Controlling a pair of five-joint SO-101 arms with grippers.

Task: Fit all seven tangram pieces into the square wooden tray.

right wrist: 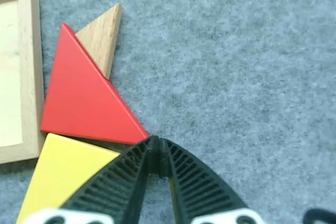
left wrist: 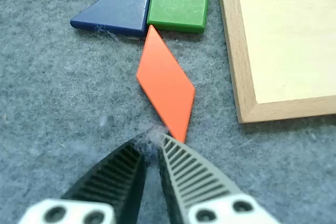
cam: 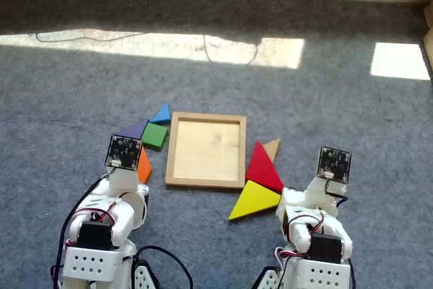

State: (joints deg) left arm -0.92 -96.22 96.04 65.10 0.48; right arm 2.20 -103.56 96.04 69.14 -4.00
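Fingers of the left gripper [left wrist: 156,141] are sitting closed and empty at the near tip of the orange parallelogram [left wrist: 167,90]; those of the right gripper [right wrist: 157,142] are resting closed by the red triangle [right wrist: 79,98]. Green square [left wrist: 178,1], dark blue triangle [left wrist: 118,9] and light blue triangle [cam: 161,114] are lying left of the tray [cam: 203,182], with the yellow triangle [right wrist: 58,177] and wooden triangle [right wrist: 101,35] right of it. The tray is holding nothing, so all seven are waiting.
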